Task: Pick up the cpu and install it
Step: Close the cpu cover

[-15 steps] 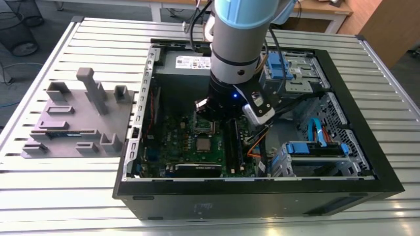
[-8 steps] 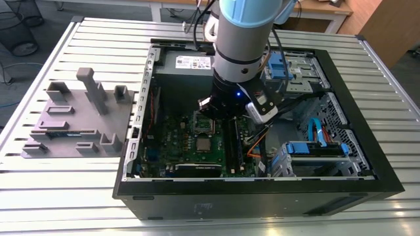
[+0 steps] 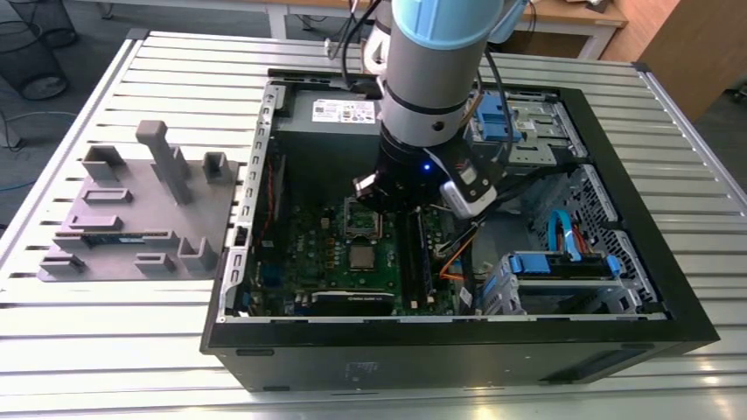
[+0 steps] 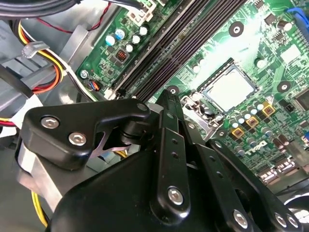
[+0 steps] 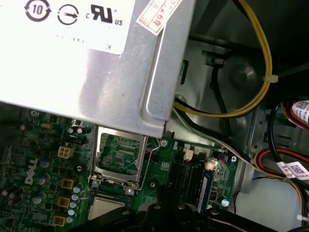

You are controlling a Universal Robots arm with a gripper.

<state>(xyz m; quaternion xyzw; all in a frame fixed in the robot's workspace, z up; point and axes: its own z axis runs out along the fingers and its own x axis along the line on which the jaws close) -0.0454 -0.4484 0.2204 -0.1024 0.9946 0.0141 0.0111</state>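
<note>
Slats of bright metal make up the table (image 3: 175, 70). At the exterior view's left a grey fixture tray (image 3: 135, 210) lies flat on it, studded with upright blocks and shallow pockets.

Just beside the tray lies the black computer case (image 3: 467, 350), on its side with the open face turned up. At its far end sits the silver power supply (image 3: 332, 112), whose labelled box also looms large in the first wrist view (image 5: 72, 72).

Below that box spreads the green motherboard (image 3: 310, 262). On it the socket frame (image 3: 363, 220) is swung up and open, and the first wrist view shows its window and thin wire lever (image 5: 119, 154).

The cpu (image 3: 364, 256) lies flat in the socket next to the raised frame. Its pale metal top faces up and catches the light in the second wrist view (image 4: 231, 89). Its edge also peeps in at the rim of the first wrist view (image 5: 104, 208).

The gripper (image 3: 394, 197) hangs low inside the case, over the frame and near the cpu but apart from it. The tool is closed.

Just to the exterior view's right of the cpu run the long dark memory slots (image 3: 415, 254). The thick grey and pale blue arm (image 3: 438, 70) rises from the gripper and out of the case.

Further right, orange and yellow cables (image 3: 456, 258) loop across the case floor. Beyond them blue drive brackets (image 3: 561, 262) sit by the far wall.
</note>
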